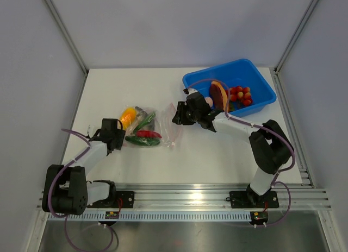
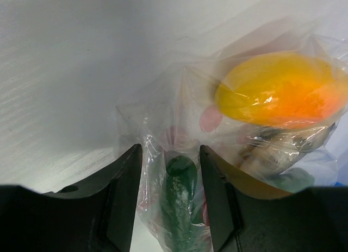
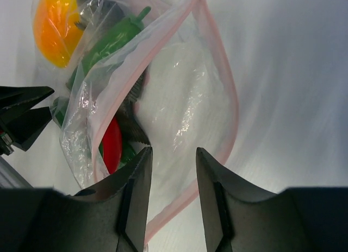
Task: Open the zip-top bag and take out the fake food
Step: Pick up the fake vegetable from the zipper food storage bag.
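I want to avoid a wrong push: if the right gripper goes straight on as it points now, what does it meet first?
The zip-top bag: its clear film lies directly ahead of the right gripper, in line with the gap of its jaws. Whether it already touches the film is unclear.

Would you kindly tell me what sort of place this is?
Probably a robotics lab test cell: grey panel walls enclose a white table, the left arm and right arm are bolted to an aluminium rail, and toy food sits in a zip-top bag and a blue bin.
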Tool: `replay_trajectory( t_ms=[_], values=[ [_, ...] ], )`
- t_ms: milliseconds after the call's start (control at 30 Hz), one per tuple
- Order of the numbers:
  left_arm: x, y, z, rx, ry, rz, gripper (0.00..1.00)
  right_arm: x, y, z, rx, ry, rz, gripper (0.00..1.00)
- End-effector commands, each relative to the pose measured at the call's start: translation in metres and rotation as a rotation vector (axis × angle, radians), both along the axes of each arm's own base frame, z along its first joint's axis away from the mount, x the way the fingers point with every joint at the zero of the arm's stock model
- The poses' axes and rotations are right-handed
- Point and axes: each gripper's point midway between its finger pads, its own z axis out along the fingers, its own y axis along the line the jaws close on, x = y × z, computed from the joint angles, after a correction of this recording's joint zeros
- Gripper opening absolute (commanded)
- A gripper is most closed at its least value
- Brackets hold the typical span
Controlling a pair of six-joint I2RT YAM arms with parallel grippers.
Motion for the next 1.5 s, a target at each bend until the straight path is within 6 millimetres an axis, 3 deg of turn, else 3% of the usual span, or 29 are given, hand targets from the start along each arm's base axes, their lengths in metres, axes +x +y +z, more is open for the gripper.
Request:
replay_trajectory(
  t_ms=[0, 200, 367, 567, 867, 1000, 1300, 1467],
  values=[
    [0.009, -0.001, 0.005, -0.006, -0.04, -0.01, 0.49, -0.002, 0.023, 0.003, 0.069, 0.026, 0.062, 0.45],
    [0.011, -0.003, 0.007, -0.01, -0.05, -0.028, 0.47, -0.013, 0.052, -0.005, 0.107, 0.053, 0.147, 0.45],
    [0.013, -0.005, 0.009, -0.016, -0.063, -0.037, 0.41, -0.027, 0.071, 0.003, 0.173, 0.039, 0.241, 0.47],
    [0.013, -0.006, 0.009, -0.019, -0.061, -0.038, 0.37, -0.042, 0.083, 0.016, 0.225, 0.023, 0.304, 0.58],
    [0.014, -0.009, 0.012, -0.033, -0.062, -0.05, 0.36, -0.076, 0.113, -0.008, 0.123, 0.166, 0.413, 0.61],
    [0.014, -0.008, 0.012, -0.029, -0.057, -0.047, 0.36, -0.087, 0.117, -0.025, 0.051, 0.222, 0.446, 0.62],
    [0.013, -0.004, 0.013, -0.02, -0.055, -0.032, 0.35, -0.097, 0.116, -0.022, -0.013, 0.249, 0.503, 0.56],
    [0.012, -0.003, 0.014, -0.018, -0.061, -0.025, 0.35, -0.117, 0.116, -0.029, -0.073, 0.304, 0.577, 0.54]
  ],
)
